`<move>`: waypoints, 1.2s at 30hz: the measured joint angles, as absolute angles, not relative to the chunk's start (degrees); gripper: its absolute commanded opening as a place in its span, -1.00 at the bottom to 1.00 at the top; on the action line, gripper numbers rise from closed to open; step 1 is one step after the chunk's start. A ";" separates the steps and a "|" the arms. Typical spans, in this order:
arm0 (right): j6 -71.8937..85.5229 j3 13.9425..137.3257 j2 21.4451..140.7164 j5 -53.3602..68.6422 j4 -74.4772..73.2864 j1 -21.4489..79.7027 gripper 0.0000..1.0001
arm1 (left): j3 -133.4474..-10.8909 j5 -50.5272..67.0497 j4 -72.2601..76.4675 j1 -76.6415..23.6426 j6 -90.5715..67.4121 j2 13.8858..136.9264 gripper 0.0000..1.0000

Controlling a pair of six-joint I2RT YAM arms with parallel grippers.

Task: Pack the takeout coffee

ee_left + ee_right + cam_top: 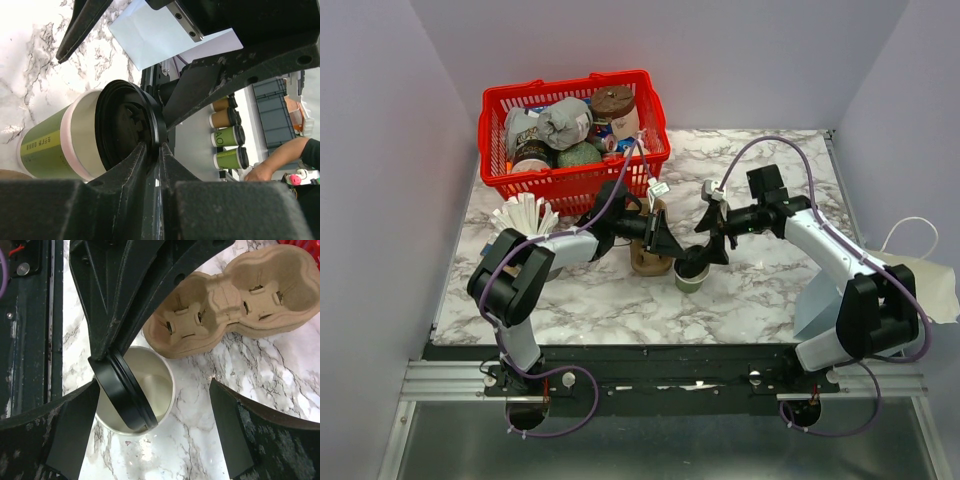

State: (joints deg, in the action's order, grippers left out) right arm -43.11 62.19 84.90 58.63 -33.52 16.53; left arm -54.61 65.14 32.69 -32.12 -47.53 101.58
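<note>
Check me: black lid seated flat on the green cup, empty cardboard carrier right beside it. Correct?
Not quite. The black lid is not seated flat: the right wrist view shows it tilted steeply on edge, its lower side dipping into the open mouth of the green cup. The rest holds: the empty cardboard carrier sits right beside it.

Left gripper (154, 145) seemingly pinched near-closed, right gripper (155, 382) spread wide, both angled inward.

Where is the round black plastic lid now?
Right wrist view, centre-left: the round black plastic lid tilts on the open green paper cup, beside the brown cardboard cup carrier, pinched in the left gripper.
</note>
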 measured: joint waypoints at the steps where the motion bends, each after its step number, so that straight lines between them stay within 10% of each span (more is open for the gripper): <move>1: -43.11 62.19 85.06 58.43 -33.32 16.69 1.00 | -54.63 65.14 32.45 -32.03 -47.35 101.58 -0.40; 36: -40.53 62.65 86.63 56.53 -30.02 17.69 1.00 | -56.55 60.01 17.63 -30.48 -35.33 101.34 -0.10</move>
State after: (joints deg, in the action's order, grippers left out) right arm -40.53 62.65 86.63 56.53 -30.02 17.69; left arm -56.55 60.01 17.63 -30.48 -35.33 101.34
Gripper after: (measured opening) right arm 0.998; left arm 0.444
